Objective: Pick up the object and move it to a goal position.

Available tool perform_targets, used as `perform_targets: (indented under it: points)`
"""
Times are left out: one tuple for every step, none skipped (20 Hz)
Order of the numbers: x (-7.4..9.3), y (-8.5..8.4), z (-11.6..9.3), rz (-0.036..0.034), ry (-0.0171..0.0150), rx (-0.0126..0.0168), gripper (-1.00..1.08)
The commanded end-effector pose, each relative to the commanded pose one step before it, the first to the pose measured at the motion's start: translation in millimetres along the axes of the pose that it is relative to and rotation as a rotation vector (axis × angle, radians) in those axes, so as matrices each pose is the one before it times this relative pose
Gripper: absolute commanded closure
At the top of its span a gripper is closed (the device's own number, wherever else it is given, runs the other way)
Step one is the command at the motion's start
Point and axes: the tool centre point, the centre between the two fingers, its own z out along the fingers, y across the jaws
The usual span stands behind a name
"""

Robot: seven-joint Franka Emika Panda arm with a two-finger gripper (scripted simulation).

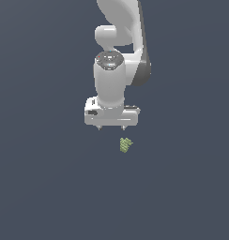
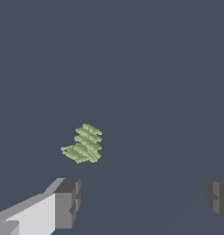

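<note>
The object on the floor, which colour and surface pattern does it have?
Olive green, with ridged, stepped layers; the object shows best in the wrist view.

The object (image 1: 126, 145) is pale olive-green with fine ridged stripes across it. The gripper (image 1: 111, 127) and arm (image 1: 117, 51) are glossy white, the arm with dark grey joints. The fingertips (image 2: 68, 202) are grey. The ground (image 1: 41, 187) is plain dark slate-blue.

White Panda arm (image 1: 118, 56), gripper (image 1: 111, 127) pointing down, fingers (image 1: 99, 127) barely visible. Olive-green ridged object (image 1: 126, 145) just below, toward exterior view's right, untouched.
</note>
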Motion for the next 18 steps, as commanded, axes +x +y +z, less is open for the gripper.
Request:
perform_targets:
  points:
    - [0.00,0.01,0.00,0.00000,0.00000,0.00000,-0.92]
    - [-0.09,0.32,0.07,-0.00058,-0.00022,-0.00030,-0.92]
    - [-0.21,0.32,0.43,-0.00258,-0.00104,-0.00134,-0.92]
    - [-0.39,0.82,0.62,-0.00385,-0.00159,-0.00202,-0.92]
    - [-0.55,1.15,0.88,-0.00539,-0.00228,-0.00287,-0.92]
    - [-0.74,1.52,1.14,-0.00688,-0.00302,-0.00375,-0.92]
    - [-0.90,1.83,1.31,-0.00773,-0.00359,-0.00439,-0.92]
    - [-0.82,1.65,1.13,-0.00637,-0.00321,-0.00387,-0.92]
    - [-0.70,1.40,0.90,-0.00478,-0.00270,-0.00322,-0.92]
    - [-0.57,1.14,0.67,-0.00320,-0.00216,-0.00256,-0.92]
    - [-0.43,0.87,0.44,-0.00161,-0.00159,-0.00187,-0.92]
    - [-0.30,0.62,0.10,0.00004,-0.00077,-0.00091,-0.92]
    - [-0.03,0.14,-0.05,0.00137,-0.00011,-0.00013,-0.92]
    - [0.15,-0.36,-0.09,0.00027,0.00041,0.00048,-0.92]
    - [0.14,-0.30,-0.01,-0.00119,0.00045,0.00053,-0.92]
    - [0.13,-0.37,0.19,-0.00291,0.00020,0.00024,-0.92]
    - [0.12,-0.33,0.36,-0.00442,0.00002,0.00004,-0.92]
    - [0.12,-0.43,0.52,-0.00614,-0.00011,-0.00010,-0.92]
